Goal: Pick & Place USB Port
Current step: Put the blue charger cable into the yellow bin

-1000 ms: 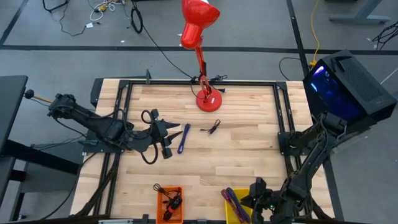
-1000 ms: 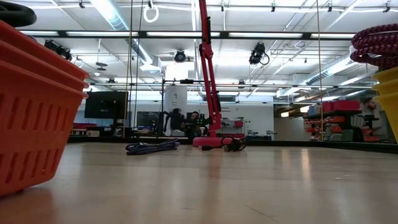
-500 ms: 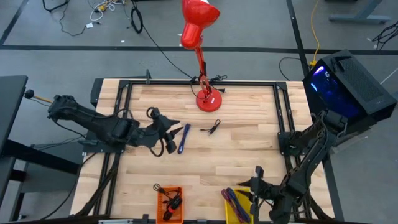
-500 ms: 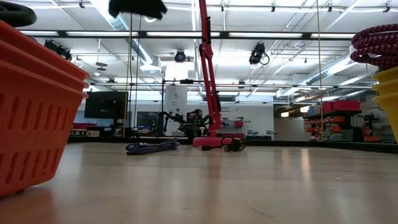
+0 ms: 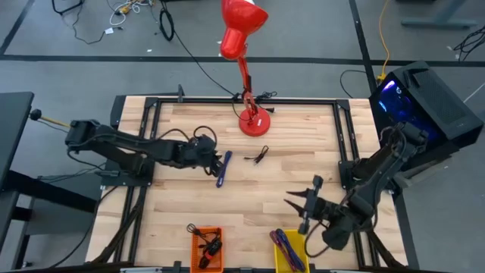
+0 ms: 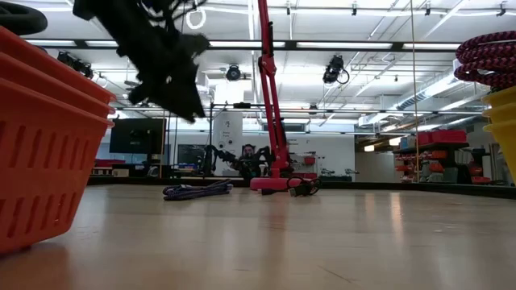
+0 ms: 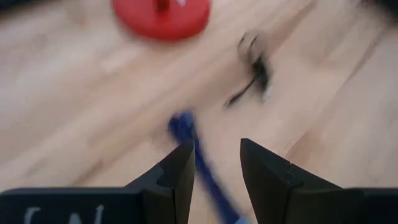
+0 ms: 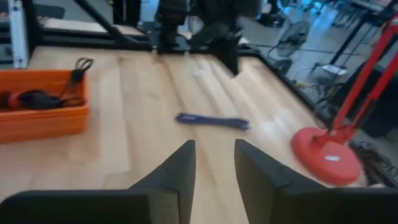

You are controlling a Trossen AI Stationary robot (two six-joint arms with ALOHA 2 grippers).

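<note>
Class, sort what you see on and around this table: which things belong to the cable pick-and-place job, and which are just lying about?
Job:
blue cable
black cable
orange bin
yellow bin
left tool, open, next to the blue cable
right tool, open, above the table near the yellow bin

Lying about:
red lamp
black box with blue light

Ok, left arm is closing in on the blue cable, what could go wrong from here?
1. The left gripper, open and empty, sits over one end of the blue cable; gripping the end could leave the rest dragging or slipping out.
2. The small black cable and red lamp base lie just beyond it; overshooting may knock them.
3. The right gripper, open, is lifted from the yellow bin toward mid-table, so the arms might crowd each other.
</note>
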